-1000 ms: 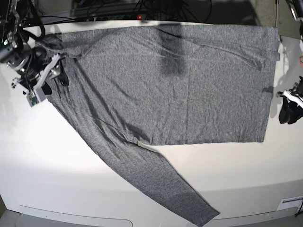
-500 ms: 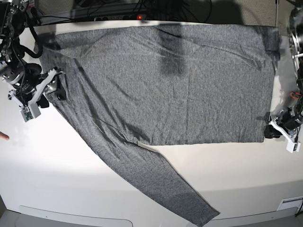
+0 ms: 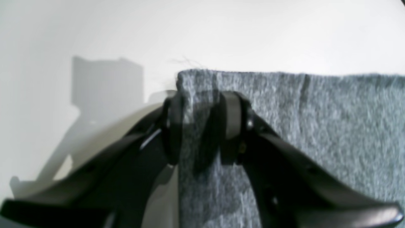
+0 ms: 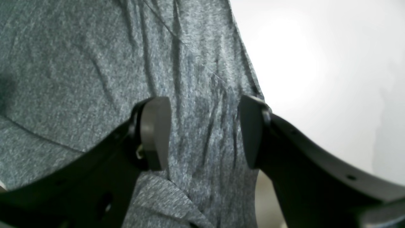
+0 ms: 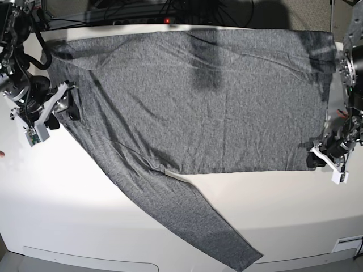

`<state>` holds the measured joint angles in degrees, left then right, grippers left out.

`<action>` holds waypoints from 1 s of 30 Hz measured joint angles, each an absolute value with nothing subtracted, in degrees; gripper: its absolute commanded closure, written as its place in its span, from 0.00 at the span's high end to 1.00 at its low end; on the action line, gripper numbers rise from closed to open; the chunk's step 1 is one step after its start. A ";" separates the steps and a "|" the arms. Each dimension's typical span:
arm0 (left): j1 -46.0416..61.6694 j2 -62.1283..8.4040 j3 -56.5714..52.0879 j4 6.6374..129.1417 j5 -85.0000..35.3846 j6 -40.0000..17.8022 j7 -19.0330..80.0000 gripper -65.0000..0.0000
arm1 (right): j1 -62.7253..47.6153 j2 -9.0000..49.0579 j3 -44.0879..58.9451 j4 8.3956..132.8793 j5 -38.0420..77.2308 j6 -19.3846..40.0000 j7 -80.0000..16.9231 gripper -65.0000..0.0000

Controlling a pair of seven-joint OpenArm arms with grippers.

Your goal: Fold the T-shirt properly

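The dark-grey T-shirt (image 5: 198,102) lies spread flat on the white table (image 5: 68,192), with one long sleeve (image 5: 187,215) running toward the front edge. My left gripper (image 5: 313,160) is at the shirt's lower right hem corner. In the left wrist view it (image 3: 199,126) is narrowly open, and its fingers straddle the corner of the cloth (image 3: 316,126). My right gripper (image 5: 71,105) is at the shirt's left edge. In the right wrist view it (image 4: 205,133) is wide open over wrinkled cloth (image 4: 79,63) beside the edge.
Dark cables (image 5: 142,14) run along the back of the table behind the shirt. A pale panel (image 5: 85,260) lies along the front edge. Bare white table shows at the front left and to the right of the shirt (image 5: 295,215).
My left gripper has come down and inward from the right edge of the table to the shirt's lower right hem corner. My right gripper has shifted slightly outward and toward the front along the shirt's left edge.
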<state>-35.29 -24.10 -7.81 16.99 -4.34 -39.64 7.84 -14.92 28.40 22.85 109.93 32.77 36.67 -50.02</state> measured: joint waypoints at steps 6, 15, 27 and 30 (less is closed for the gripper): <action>-35.44 -23.49 -7.84 17.06 -4.80 -39.62 9.65 0.22 | -14.52 28.40 22.85 109.93 32.75 36.67 -50.04 0.53; -35.77 -23.44 -7.88 17.47 -6.04 -39.64 14.39 0.21 | -12.95 28.40 22.85 109.93 32.75 36.67 -50.02 0.53; -35.88 -23.49 -7.88 17.45 -7.14 -40.23 14.70 0.34 | -12.71 28.40 22.85 109.93 32.77 36.67 -50.02 0.53; -35.73 -23.90 -7.88 17.41 -5.98 -40.64 13.32 0.36 | -12.71 28.40 22.85 109.93 32.75 36.67 -50.02 0.53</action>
<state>-35.73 -23.90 -7.88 17.41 -5.98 -40.64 13.32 -12.71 28.40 22.85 109.93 32.75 36.67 -50.02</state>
